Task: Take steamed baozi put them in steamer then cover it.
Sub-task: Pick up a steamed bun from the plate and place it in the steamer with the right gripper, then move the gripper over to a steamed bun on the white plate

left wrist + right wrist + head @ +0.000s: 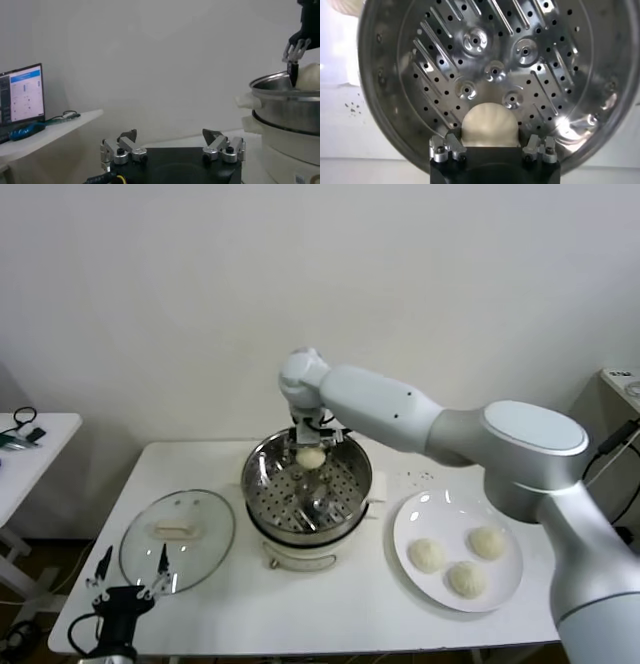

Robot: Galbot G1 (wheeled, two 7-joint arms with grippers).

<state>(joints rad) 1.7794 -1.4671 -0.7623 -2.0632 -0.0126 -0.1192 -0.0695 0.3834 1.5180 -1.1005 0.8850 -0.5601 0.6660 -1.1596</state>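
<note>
Right claw (311,452) grasping one bun (311,457) between its fingers, hanging over the far inner side of the steamer (306,484), plate (457,552) with three more buns to its right, glass lid (177,539) lying left of the pot, left claw (128,576) released, parked near the lid

Left tool (173,146) open, steamer (287,107) beside

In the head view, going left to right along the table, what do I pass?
Left gripper → glass cover → steamer, where the right gripper holds one baozi → white plate with three baozi.
</note>
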